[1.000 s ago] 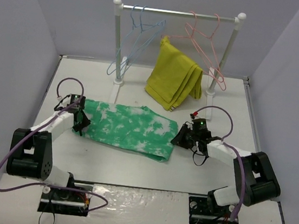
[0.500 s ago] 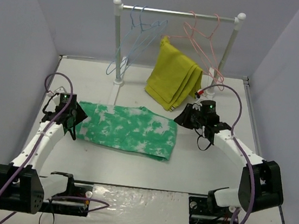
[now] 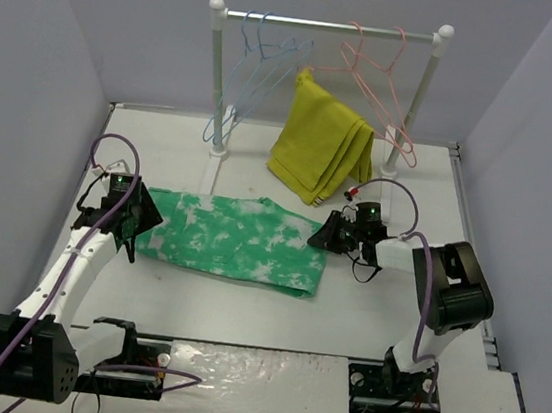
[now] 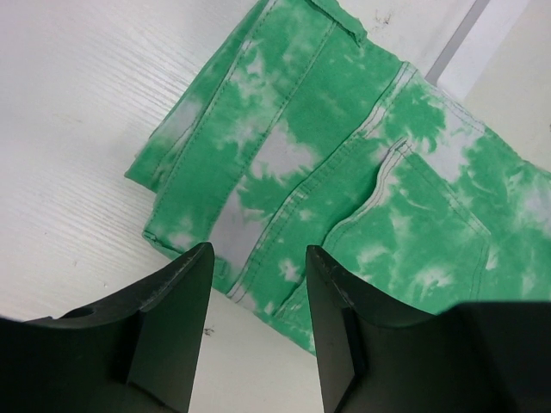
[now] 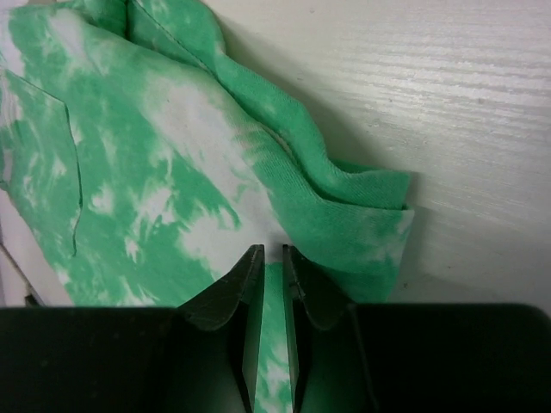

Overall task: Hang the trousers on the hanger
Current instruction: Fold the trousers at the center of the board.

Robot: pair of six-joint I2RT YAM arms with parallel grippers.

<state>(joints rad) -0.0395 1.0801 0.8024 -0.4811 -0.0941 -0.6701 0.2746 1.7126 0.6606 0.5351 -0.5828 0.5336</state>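
The white desk point(image 3: 244, 303) shows a fine wood-grain texture in both wrist views. On it the trousers point(image 3: 237, 237) lie flat in a long strip running left to right; the cloth is green mottled with white blotches, with stitched seams and a pocket outline seen from the left wrist point(image 4: 387, 172). At the strip's left end the left hand point(image 3: 130, 214) is released; its two dark, blunt fingers stand wide apart point(image 4: 258, 275), one over bare desk and one over the cloth's edge, and they touch nothing. At the right end the right hand point(image 3: 325, 236) is nearly shut over the trousers; its narrow fingers are nearly together point(image 5: 271, 258) with a strip of cloth visible between them, and the fabric beside them bunches into soft, wavy folds point(image 5: 327, 198). Farther back, a mustard-yellow garment point(image 3: 322, 142) hangs folded from a rail point(image 3: 329, 22) set on white posts. The hanger point(image 3: 274, 60), thin light-blue wire with a hook top, hangs at the rail's left beside its twin; two pink hangers point(image 3: 374, 67) hang at the right.
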